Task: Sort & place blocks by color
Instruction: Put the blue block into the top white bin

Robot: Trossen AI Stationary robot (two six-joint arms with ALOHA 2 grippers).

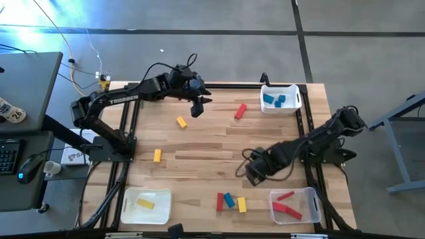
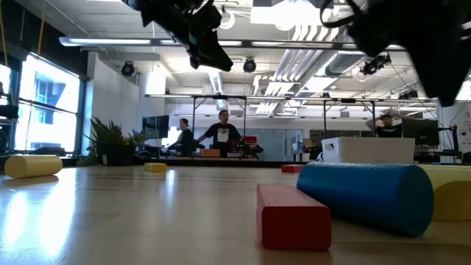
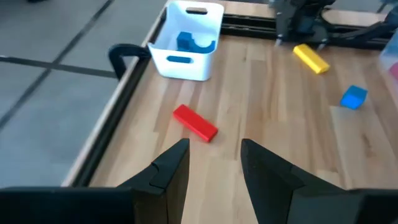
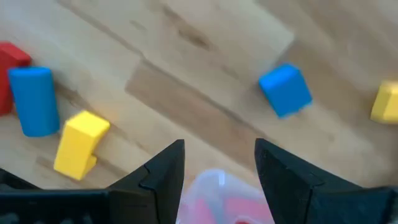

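Observation:
My left gripper (image 1: 198, 106) is open and empty above the far middle of the table; a red bar (image 3: 194, 122) lies on the wood ahead of its fingers (image 3: 168, 171), and also shows in the high view (image 1: 240, 111). My right gripper (image 1: 252, 174) is open and empty over the near right. In its wrist view a blue cube (image 4: 285, 89), a blue cylinder (image 4: 34, 99), a yellow block (image 4: 78, 143) and a red block (image 4: 9, 62) lie on the wood. Two yellow blocks (image 1: 181, 121), (image 1: 157, 155) lie left of centre. A red, a blue and a yellow block (image 1: 229, 200) lie together near the front edge.
A white bin (image 1: 280, 98) with blue blocks stands at the far right corner. A clear bin (image 1: 295, 204) with red blocks stands at the near right. A white bin (image 1: 146, 204) with a yellow block stands at the near left. A blurred pink-white shape (image 4: 217, 196) shows between my right fingers.

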